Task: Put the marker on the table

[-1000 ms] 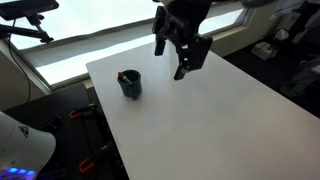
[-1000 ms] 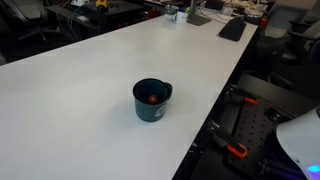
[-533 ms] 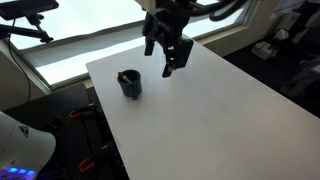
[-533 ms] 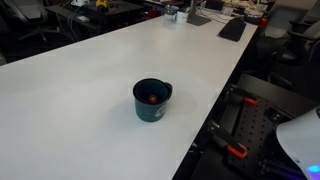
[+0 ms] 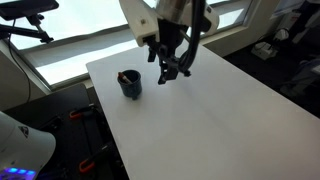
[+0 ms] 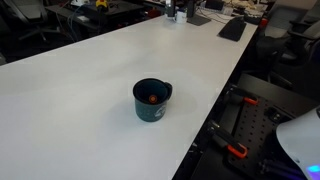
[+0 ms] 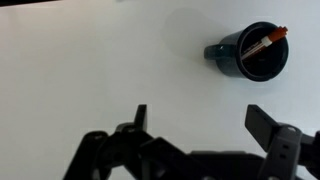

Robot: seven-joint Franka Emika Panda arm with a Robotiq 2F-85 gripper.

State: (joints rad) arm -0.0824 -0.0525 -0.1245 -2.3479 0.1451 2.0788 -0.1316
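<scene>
The marker (image 7: 265,43) is seen inside the dark blue cup (image 7: 230,55), leaned against the rim, with its reddish end poking out past it. It is not yet laid on the table (image 7: 80,60). In an exterior view only its red tip is made out within the cup. The gripper (image 7: 200,122) is held above the tabletop near the cup, not touching it. Its fingers (image 7: 262,122) are spread wide with nothing between them. The cup is stood upright near a table edge.
</scene>
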